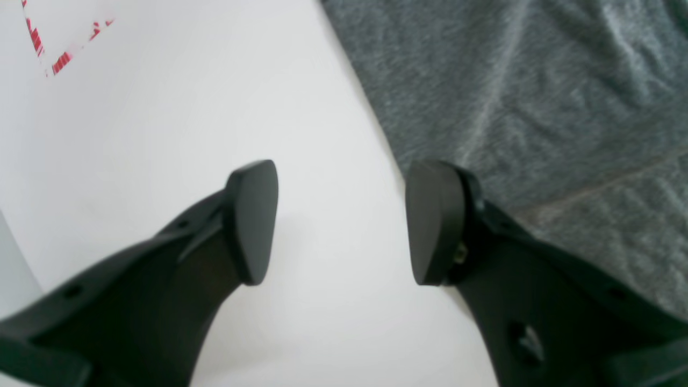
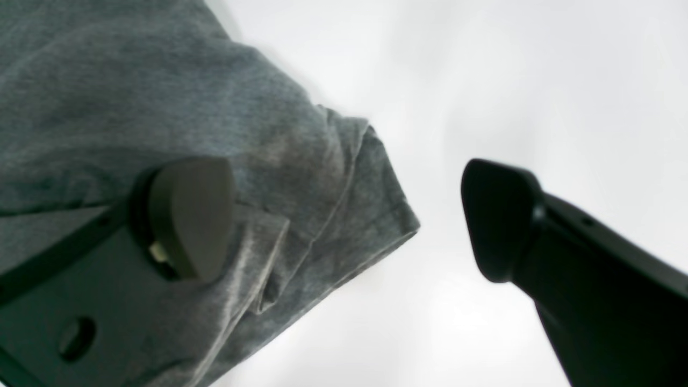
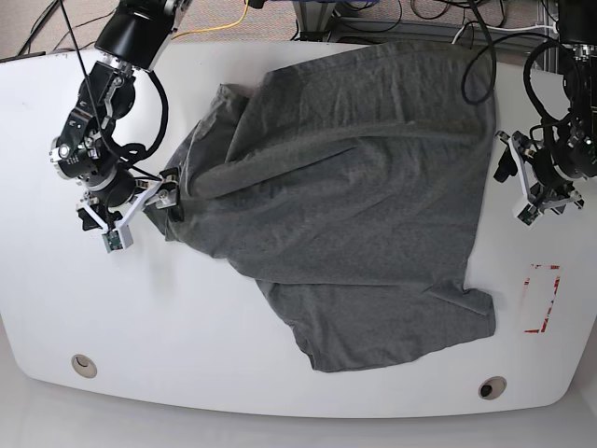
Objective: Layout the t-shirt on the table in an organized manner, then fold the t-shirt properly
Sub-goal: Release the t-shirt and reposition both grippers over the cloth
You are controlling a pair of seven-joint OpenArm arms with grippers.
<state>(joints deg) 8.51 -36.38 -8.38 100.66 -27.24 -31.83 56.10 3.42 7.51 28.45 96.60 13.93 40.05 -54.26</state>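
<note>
T-shirt (image 3: 354, 187): 1 heather-grey piece, spread wrinkled across the middle and far side of the table (image 3: 187, 336), one edge bunched into a fold on the base view's left. That table is glossy white with rounded corners; it carries 2 round grommet holes (image 3: 84, 365) near its front edge and 1 red tape rectangle (image 3: 541, 299) at the base view's right. Cables lie on the floor beyond the far edge.

2 arms reach in from the far corners. The left gripper (image 1: 341, 223) hangs just off the shirt's side edge, pincer part open, one finger over cloth, one over bare table, nothing between. The right gripper (image 2: 344, 220) sits at the bunched edge, pincer wide, one finger over the fabric, the other over bare table, holding nothing.
</note>
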